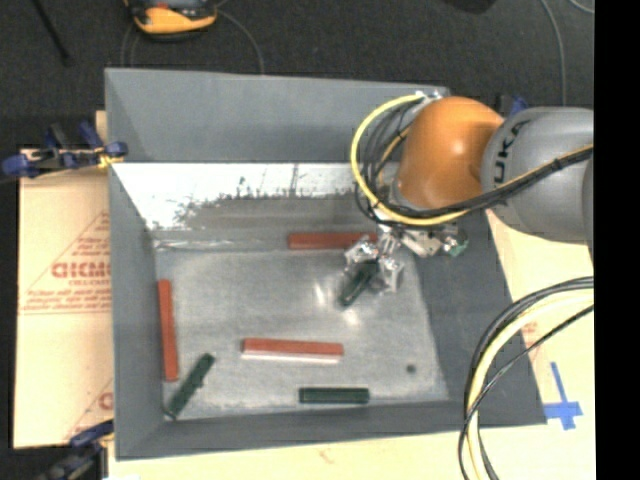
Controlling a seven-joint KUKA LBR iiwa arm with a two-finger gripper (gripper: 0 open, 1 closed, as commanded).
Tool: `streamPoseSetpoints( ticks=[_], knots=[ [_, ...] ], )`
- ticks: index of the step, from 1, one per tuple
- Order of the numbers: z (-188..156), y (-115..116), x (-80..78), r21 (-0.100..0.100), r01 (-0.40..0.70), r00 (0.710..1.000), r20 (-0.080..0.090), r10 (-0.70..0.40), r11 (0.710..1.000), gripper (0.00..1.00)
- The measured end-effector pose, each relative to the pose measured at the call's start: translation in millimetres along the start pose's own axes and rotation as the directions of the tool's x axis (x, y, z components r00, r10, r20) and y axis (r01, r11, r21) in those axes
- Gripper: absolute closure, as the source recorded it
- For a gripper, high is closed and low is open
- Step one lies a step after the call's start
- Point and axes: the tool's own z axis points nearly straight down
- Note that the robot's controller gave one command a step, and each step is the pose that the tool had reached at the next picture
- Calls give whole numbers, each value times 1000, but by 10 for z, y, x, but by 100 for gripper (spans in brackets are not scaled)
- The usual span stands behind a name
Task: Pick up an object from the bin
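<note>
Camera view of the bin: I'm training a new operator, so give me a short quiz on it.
1. How many red sticks lie in the bin?
2. True or false: the gripper is above the bin's left half.
3. Which thing is right at the gripper? A) a dark green stick B) a yellow ball C) a blue cup

Key:
1. Three: one by the back wall, one along the left wall, one at the middle front.
2. False: it is right of the middle.
3. A, the slanted dark green stick.
</note>
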Motion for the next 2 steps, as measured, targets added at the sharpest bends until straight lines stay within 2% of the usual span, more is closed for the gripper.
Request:
streamPoseSetpoints(
  ticks=[1,2],
  knots=[
    [1,2,-1,-1,-1,1000,0,1,1000,100],
    [-1486,89,120,-4,77,997,-4,-77,997,100]
  ],
)
